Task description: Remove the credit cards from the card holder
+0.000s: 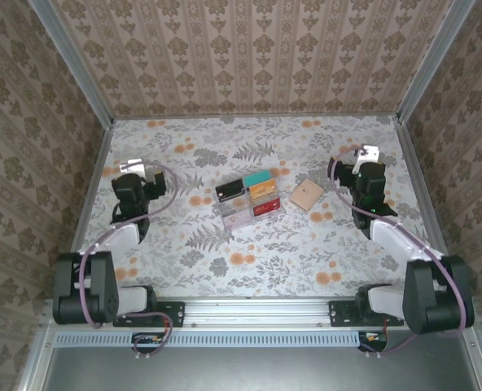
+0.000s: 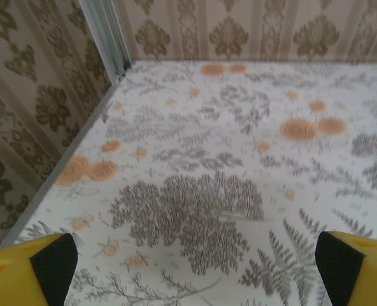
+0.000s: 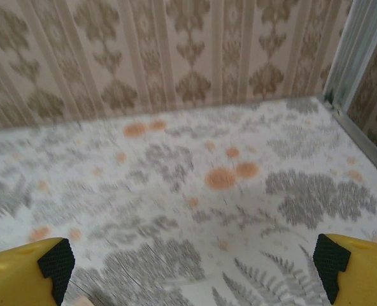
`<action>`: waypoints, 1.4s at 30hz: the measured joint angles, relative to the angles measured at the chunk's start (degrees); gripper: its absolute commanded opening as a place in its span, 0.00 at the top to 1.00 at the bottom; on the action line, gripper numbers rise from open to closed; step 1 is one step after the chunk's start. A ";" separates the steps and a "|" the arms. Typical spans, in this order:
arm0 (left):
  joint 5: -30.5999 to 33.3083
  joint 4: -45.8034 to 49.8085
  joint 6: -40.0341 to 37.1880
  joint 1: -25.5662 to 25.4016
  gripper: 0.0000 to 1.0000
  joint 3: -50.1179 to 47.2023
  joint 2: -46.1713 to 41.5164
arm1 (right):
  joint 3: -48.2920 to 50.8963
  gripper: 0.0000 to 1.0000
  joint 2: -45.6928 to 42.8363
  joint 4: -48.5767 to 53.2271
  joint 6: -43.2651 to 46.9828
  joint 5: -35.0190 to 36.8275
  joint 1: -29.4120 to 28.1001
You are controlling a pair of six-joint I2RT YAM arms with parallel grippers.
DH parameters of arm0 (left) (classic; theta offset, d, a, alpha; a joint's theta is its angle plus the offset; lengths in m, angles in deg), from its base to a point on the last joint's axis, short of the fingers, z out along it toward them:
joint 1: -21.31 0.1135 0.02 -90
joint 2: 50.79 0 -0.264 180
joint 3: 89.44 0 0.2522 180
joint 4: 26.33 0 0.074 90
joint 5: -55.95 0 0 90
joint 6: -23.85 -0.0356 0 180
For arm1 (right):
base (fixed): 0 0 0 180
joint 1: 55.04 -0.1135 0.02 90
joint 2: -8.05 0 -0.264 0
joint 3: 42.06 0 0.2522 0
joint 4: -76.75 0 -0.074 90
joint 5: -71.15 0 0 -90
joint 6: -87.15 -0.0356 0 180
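From where I stand much of the job looks still to come. The holder (image 1: pixel 306 195) lies flat on the desk (image 1: pixel 184 252), just right of the clear tray (image 1: pixel 233 221) and not touching it. It seems folded shut with nothing poking out, though I can't see whether a card is left inside. The cards sit in the tray's compartments in the middle of the desk. I count four: a black card (image 1: pixel 229 191) at the far left, a teal card (image 1: pixel 257 179) beside it, an orange card (image 1: pixel 264 194) just nearer than that, and a red card (image 1: pixel 266 208) nearest on the right. The near-left compartment looks pale, and I can't tell what it holds, if anything. That makes one holder, one tray and two arms. The left claw (image 1: pixel 146 169) is off at the left side, well away from the tray, spread wide with nothing in it. The right claw (image 1: pixel 365 153) is off to the right, beyond the holder, and it is also spread wide with nothing between its yellow fingers (image 3: pixel 29 268). As for what remains, I'd guess it is handling the holder and the cards at the tray.
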 measured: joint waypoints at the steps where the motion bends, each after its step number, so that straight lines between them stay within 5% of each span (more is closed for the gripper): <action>1: -0.07 3.45 1.44 -0.07 0.00 1.55 -1.77 | -1.92 0.00 -1.44 3.30 -1.33 -0.02 -0.66; 6: -3.21 16.22 8.70 -1.64 0.00 5.46 -10.21 | -12.48 0.00 -3.06 20.96 -9.68 -1.42 -3.58; 12: -14.29 29.75 17.03 -3.28 0.01 6.62 -14.80 | -17.00 0.00 -0.76 34.01 -18.01 -9.77 -6.75; 17: -21.55 39.69 19.26 -11.63 0.02 6.64 -15.78 | -17.44 0.02 4.42 39.50 -21.64 -16.22 -12.17; 23: -21.29 45.03 21.22 -25.75 0.13 6.62 -15.06 | -17.86 0.19 12.50 40.52 -24.96 -20.79 -17.73; 29: -18.78 44.00 24.20 -35.87 0.40 6.64 -5.66 | -17.86 0.36 19.17 40.30 -28.02 -23.41 -21.20; 35: -16.59 41.75 26.08 -41.22 0.50 6.88 3.82 | -17.84 0.45 20.17 38.88 -29.27 -23.91 -21.70; 42: -12.15 38.05 27.47 -41.59 0.61 7.34 8.07 | -17.84 0.48 22.80 37.86 -28.98 -24.04 -21.70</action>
